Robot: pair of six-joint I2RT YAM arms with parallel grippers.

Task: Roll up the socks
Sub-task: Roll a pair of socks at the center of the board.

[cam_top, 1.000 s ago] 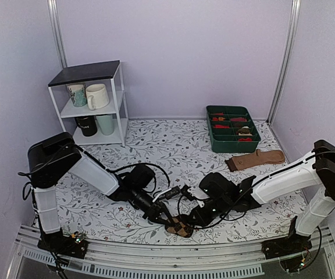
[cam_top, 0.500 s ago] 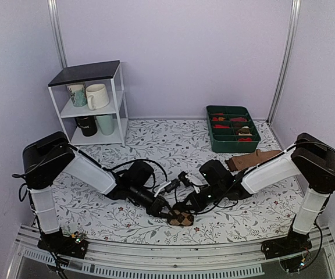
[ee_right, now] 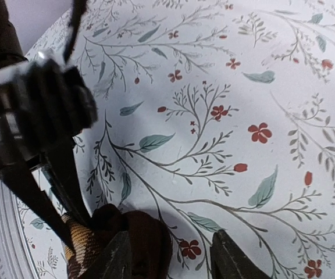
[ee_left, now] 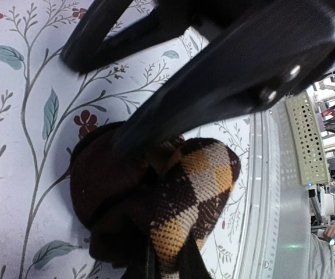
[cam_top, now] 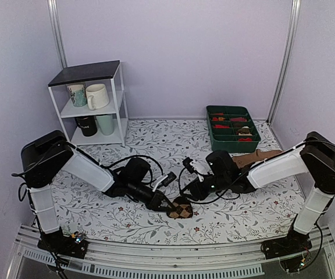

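Desk [cam_top: 156, 136] carried everything; both arms met at the middle of its near edge. Socks [cam_top: 182, 207] sat there as a squat roll, argyle up, with no clear long axis. Left tool [cam_top: 167, 203] was nearer, on the roll's left side, jaws nearly shut with the knit pinched between them. Right tool [ee_right: 172, 235] gaped empty on the far-right side, the roll beside one finger, not between. Left had the grip.
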